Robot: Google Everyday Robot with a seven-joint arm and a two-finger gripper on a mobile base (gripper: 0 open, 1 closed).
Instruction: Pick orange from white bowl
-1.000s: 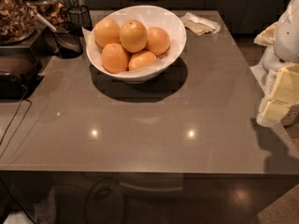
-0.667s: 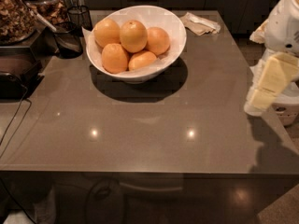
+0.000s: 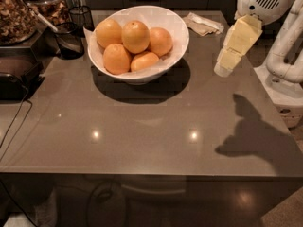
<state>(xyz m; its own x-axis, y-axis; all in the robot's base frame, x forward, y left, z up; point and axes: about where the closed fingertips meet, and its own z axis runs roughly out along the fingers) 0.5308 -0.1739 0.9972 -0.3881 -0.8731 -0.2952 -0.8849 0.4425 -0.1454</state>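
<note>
Five fruits fill the bowl at 12 o'clock on the bench, and none of them has shifted. The orange we want is the big round one riding high on the heap, toward the bowl's 12 o'clock and leaning on its fellows.

What has changed is the gripper. A second ago it hung low off the bench's 3 o'clock edge; now it has lifted and swung inward to about 2 o'clock over the bench, tilted down and pointing toward 8 o'clock. It stands at the bowl's 3 o'clock, near the rim but clear of it. It is open.

We judge this the approach, with nothing grasped yet. The gripper must next cross the rim and come down over the top fruit without nudging the others.
</note>
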